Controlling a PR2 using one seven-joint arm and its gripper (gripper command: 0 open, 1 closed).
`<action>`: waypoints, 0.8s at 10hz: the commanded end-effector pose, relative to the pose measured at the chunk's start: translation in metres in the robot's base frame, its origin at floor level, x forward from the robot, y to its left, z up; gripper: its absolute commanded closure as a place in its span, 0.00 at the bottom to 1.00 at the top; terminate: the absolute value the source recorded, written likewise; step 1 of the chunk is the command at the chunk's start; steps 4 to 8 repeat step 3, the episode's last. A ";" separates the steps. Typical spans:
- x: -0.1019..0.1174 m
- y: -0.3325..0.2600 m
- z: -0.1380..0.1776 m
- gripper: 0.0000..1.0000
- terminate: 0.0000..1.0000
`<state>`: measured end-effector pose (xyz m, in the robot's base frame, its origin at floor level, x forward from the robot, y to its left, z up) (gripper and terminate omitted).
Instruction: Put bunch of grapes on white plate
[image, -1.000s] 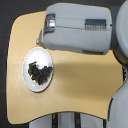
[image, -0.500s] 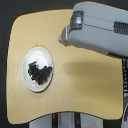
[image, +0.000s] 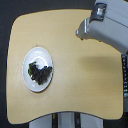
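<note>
My grey claw (image: 86, 31) is hanging over the far corner of the pale wooden table (image: 85, 80) at the exterior view's upper right; whether its jaws are parted or closed I cannot tell — they are blurring into the grey arm; nothing is showing in its grip. The dark purple-black bunch of grapes (image: 40, 71) is lying on the round glossy white plate (image: 29, 56), well apart from me — so I am judging the placing done.

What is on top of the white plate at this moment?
The bunch of grapes lies on the white plate, roughly centred, with the berries reaching the rim on the right side. The plate surface directly under the berries is covered. The gripper is well away.
</note>
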<state>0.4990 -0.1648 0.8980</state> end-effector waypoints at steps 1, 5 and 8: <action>0.021 -0.072 0.008 0.00 0.00; 0.019 -0.079 0.014 0.00 1.00; 0.019 -0.079 0.014 0.00 1.00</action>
